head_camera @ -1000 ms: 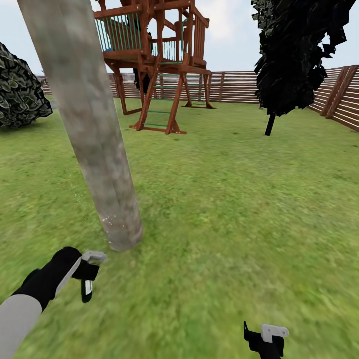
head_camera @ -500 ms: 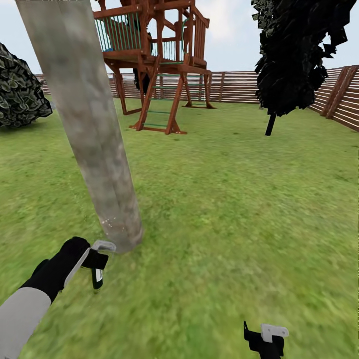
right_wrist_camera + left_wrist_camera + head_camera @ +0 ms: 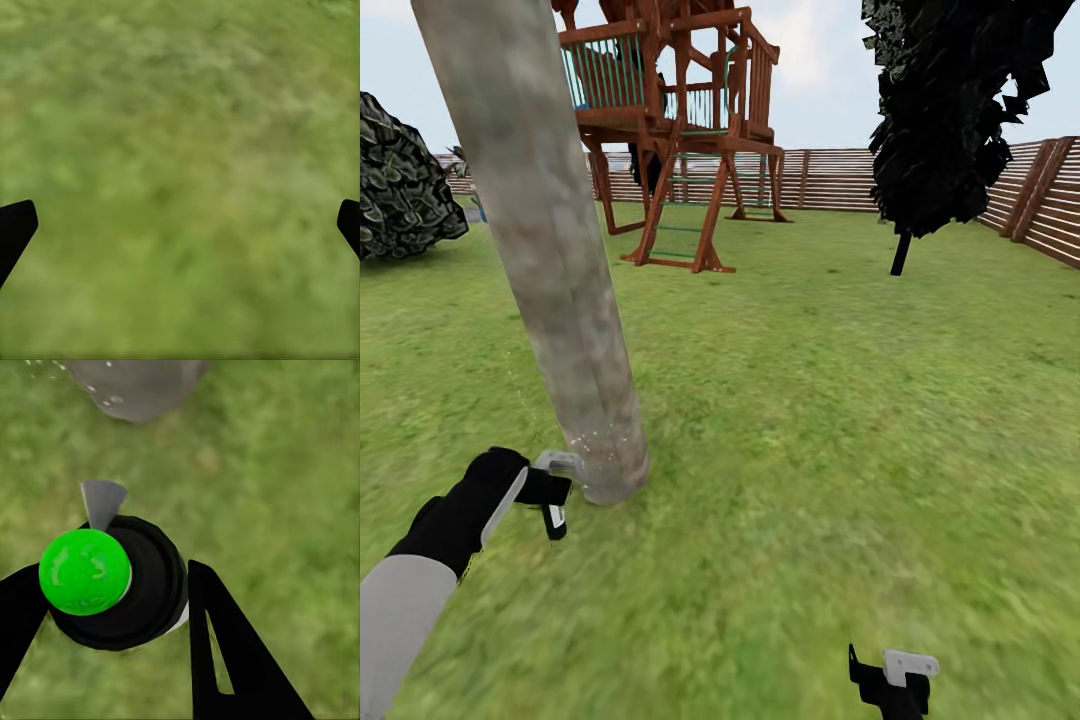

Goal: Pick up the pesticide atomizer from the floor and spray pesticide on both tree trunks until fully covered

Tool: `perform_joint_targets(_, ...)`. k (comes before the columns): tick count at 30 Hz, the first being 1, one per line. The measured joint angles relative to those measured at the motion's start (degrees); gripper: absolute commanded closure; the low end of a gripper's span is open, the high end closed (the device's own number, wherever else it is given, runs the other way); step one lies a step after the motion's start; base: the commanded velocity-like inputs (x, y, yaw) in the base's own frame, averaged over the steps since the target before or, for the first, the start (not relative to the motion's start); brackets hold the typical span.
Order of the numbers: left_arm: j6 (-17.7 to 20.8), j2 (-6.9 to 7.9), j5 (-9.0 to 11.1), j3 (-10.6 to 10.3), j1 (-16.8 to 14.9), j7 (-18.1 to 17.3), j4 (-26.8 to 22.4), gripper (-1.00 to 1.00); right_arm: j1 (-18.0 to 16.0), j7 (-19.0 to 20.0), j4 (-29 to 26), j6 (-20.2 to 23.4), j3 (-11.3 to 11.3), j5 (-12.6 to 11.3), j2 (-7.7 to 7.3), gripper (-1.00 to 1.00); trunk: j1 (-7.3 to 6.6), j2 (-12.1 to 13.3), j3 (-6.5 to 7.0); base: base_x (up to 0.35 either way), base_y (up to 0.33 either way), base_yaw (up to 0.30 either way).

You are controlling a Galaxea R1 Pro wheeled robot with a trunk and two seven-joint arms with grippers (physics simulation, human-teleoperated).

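The pesticide atomizer (image 3: 112, 585), with its black cap and green knob, sits between the jaws of the left gripper (image 3: 550, 495), which are clenched on it from both sides. It is held low, just beside the foot of the mottled tree trunk (image 3: 545, 250), above the grass floor (image 3: 810, 420). The right gripper (image 3: 895, 680) hangs well apart over bare grass, its jaws spread wide and grasping nothing.

The head camera looks forward and down over the rough green grass lawn (image 3: 810, 420); both wrist cameras face down on that grass (image 3: 180, 165) from close above.
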Motion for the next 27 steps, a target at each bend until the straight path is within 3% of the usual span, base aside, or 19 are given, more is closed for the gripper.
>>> perform_joint_targets(3,0.37,1.12,0.24,0.01,-1.43,0.0,-0.05,1.0,0.0,0.0,0.0,0.0,0.0,0.0,0.0,-1.0,0.0,0.0,0.0,0.0,0.0,0.0)
perform_joint_targets(9,0.58,-0.02,0.5,-0.13,-1.58,-0.26,-3.34,1.0,0.0,0.0,0.0,0.0,0.0,0.0,0.0,-1.0,0.0,0.0,0.0,0.0,0.0,0.0)
perform_joint_targets(12,0.54,1.89,-0.12,2.52,-1.61,-0.63,-3.98,1.0,0.0,0.0,0.0,0.0,0.0,0.0,0.0,-1.0,0.0,0.0,0.0,0.0,0.0,0.0)
perform_joint_targets(14,0.58,2.34,0.32,2.99,-1.53,-0.69,-4.11,1.0,0.0,0.0,0.0,0.0,0.0,0.0,0.0,-1.0,0.0,0.0,-0.01,0.0,0.0,0.0)
perform_joint_targets(18,0.72,1.69,0.46,3.06,-1.05,-0.71,-7.59,1.0,0.0,0.0,0.0,0.0,0.0,0.0,0.0,-1.0,0.0,0.0,0.0,-0.038,0.0,0.0)
perform_joint_targets(24,0.89,2.37,-0.31,3.21,-0.88,-0.71,-9.69,1.0,0.0,0.0,0.0,0.0,0.0,0.0,0.0,-1.0,0.0,0.0,0.0,-0.195,0.0,0.0)
perform_joint_targets(27,0.8,6.08,-1.14,3.27,-0.92,-0.62,-6.05,1.0,0.0,0.0,0.0,0.0,0.0,0.0,0.01,-1.0,0.0,0.0,-0.01,-0.01,0.0,0.0)
